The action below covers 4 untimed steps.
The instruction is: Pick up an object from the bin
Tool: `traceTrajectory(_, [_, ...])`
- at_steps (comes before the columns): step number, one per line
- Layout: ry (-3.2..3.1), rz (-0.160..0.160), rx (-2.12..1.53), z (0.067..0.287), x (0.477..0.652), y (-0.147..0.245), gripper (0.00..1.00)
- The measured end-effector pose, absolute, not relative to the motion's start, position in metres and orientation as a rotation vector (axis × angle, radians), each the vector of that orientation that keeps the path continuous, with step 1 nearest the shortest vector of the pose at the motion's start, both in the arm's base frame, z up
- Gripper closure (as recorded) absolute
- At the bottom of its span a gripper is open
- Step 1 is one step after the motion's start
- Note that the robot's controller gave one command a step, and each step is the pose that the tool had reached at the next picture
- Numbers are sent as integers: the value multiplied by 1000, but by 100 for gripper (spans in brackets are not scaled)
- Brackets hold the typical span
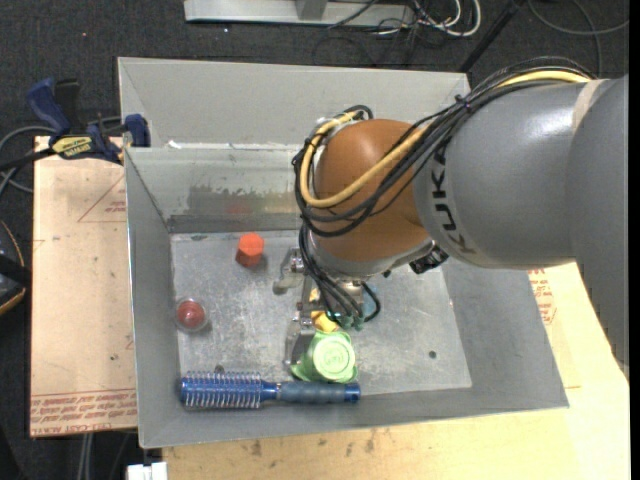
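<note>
My gripper (305,340) hangs below the orange cover, low over the front middle of the bin. Its metal fingers point down beside a green round lidded thing (328,360), touching or nearly touching its left edge. A small yellow piece (325,320) shows just above the green thing, by the fingers. A blue hairbrush (262,392) lies flat along the bin's front wall, directly below the gripper. Whether anything sits between the fingers cannot be seen.
A small orange cap-like block (250,249) stands near the back left of the floor. A red ball in a clear shell (190,314) rests at the left. The arm covers the bin's right back part.
</note>
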<state>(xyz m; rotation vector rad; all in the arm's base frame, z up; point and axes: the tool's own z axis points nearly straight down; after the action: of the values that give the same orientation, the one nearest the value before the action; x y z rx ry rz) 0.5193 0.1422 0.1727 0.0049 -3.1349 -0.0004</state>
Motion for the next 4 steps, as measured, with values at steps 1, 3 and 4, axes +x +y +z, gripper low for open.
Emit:
traceTrajectory(1, [-3146, -6, 142, 81, 492, 208, 0])
traceTrajectory(3, [-3134, -2, 227, 100, 486, 231, 0])
traceTrajectory(4, [-3155, -12, 114, 76, 488, 229, 0])
